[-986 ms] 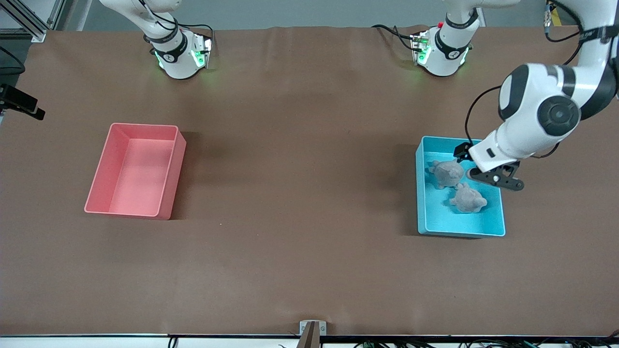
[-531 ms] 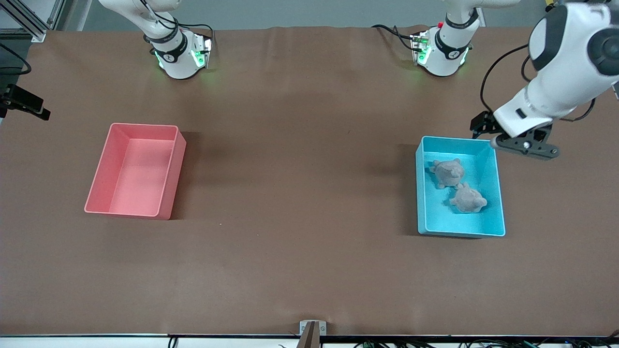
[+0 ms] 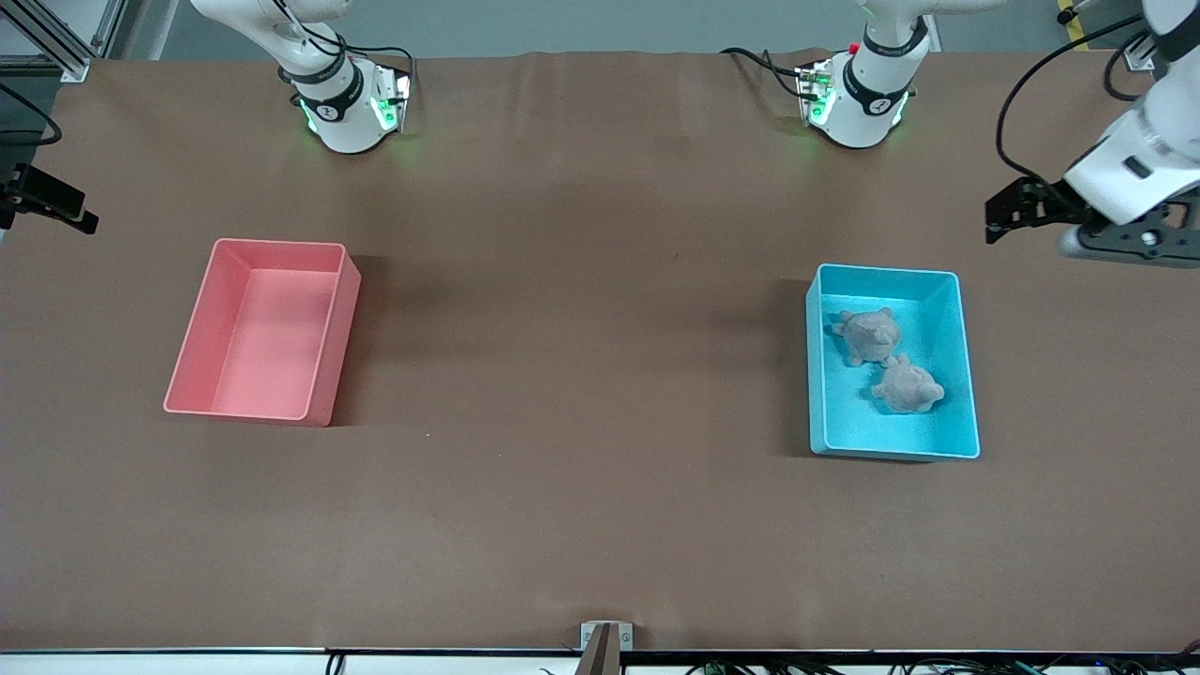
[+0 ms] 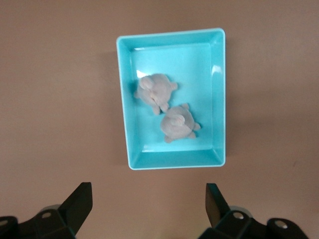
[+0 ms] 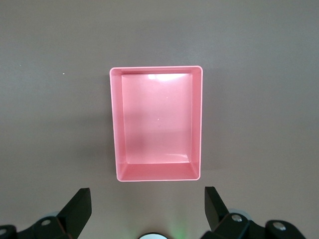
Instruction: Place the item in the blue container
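The blue container stands toward the left arm's end of the table. Two grey lumpy items lie in it side by side, one farther from the front camera than the other. My left gripper hangs in the air over bare table beside the container. The left wrist view shows the left gripper open and empty, with the container and both items below. My right gripper is open and empty, high over the table; the front view shows it at the left edge.
An empty pink bin stands toward the right arm's end, also seen in the right wrist view. Both arm bases stand along the table's edge. My right gripper juts in at the right arm's end.
My left gripper has risen from over the blue container and swung out toward the left arm's end of the table, empty. Both grey items stayed in the container.
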